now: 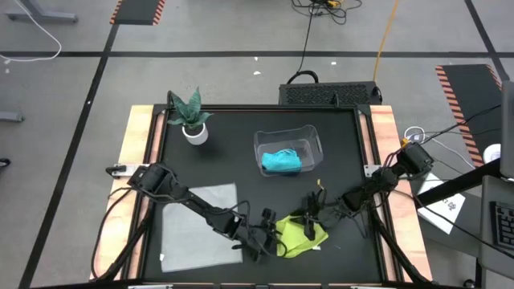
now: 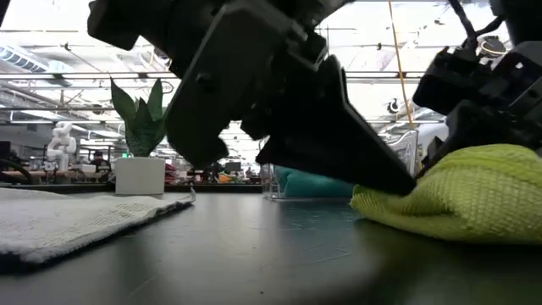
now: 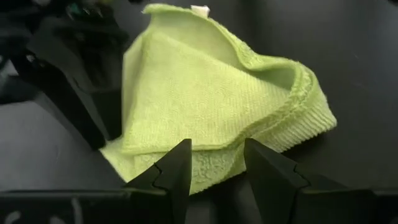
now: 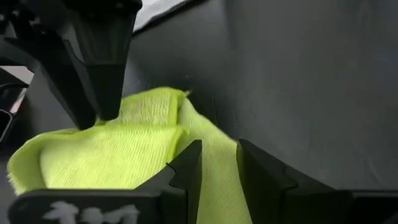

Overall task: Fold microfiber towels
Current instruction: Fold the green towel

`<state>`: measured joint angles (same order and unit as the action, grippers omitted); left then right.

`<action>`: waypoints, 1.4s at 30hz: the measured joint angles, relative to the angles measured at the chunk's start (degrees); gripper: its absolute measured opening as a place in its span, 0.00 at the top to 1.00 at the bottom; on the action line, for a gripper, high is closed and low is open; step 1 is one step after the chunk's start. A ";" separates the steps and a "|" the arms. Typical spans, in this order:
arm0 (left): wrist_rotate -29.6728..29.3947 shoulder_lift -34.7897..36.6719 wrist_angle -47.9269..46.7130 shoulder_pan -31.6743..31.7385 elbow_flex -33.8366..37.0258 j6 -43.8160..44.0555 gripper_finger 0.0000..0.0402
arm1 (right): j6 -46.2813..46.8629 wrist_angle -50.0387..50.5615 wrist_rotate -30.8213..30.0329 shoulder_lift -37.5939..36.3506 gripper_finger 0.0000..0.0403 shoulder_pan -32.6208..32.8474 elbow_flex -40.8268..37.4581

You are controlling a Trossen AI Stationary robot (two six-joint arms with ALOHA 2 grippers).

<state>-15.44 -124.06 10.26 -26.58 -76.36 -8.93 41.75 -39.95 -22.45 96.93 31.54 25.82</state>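
The yellow-green towel (image 1: 303, 238) lies bunched and partly folded over on the black table near its front edge. My left gripper (image 3: 216, 149) comes at it from the table's left and is open at its edge. From the right, my right gripper (image 4: 214, 152) is open over the same towel. The light grey towel (image 1: 201, 221) lies flat at the front left. Inside a clear bin (image 1: 309, 138) rests the crumpled teal towel (image 1: 281, 161). My left gripper's two fingers stand open at the yellow-green towel's nearest edge (image 3: 214, 163), where a folded-over layer lies on a lower one. The fingers slant down from the table's left. The towel rests on the table, slack. My right gripper's two fingers stand open over the yellow-green towel (image 4: 216, 177), slanting down from the table's right. How many layers it has, I cannot tell. The towel lies slack on the table below my left finger (image 4: 102, 93).
A small potted plant (image 1: 193, 120) in a white pot stands at the far left of the table. The two grippers are close together over the towel. Bare black table shows between the bin and the towel, and at the far right.
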 joint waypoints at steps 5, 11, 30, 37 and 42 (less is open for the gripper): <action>-2.93 0.25 -2.35 -0.67 -0.03 -0.05 0.63 | -5.30 -0.10 1.67 1.58 0.77 -1.45 2.33; -13.03 0.70 -6.44 -2.58 -0.02 -1.75 0.63 | -23.34 0.71 1.74 -0.80 0.77 -0.86 4.95; -23.54 6.17 -29.18 -6.09 0.34 15.44 0.63 | -40.90 39.01 20.08 -10.54 0.77 -2.74 19.20; -21.89 6.17 -31.50 -6.15 0.50 17.95 0.63 | -39.60 41.19 22.79 -10.52 0.77 -4.40 19.35; -20.57 6.17 -32.44 -6.13 0.50 18.70 0.63 | -29.94 42.75 22.94 -10.52 0.77 -6.74 19.35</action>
<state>-36.01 -117.89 -22.19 -32.71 -75.85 9.77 11.81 2.80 0.49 86.41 24.80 45.17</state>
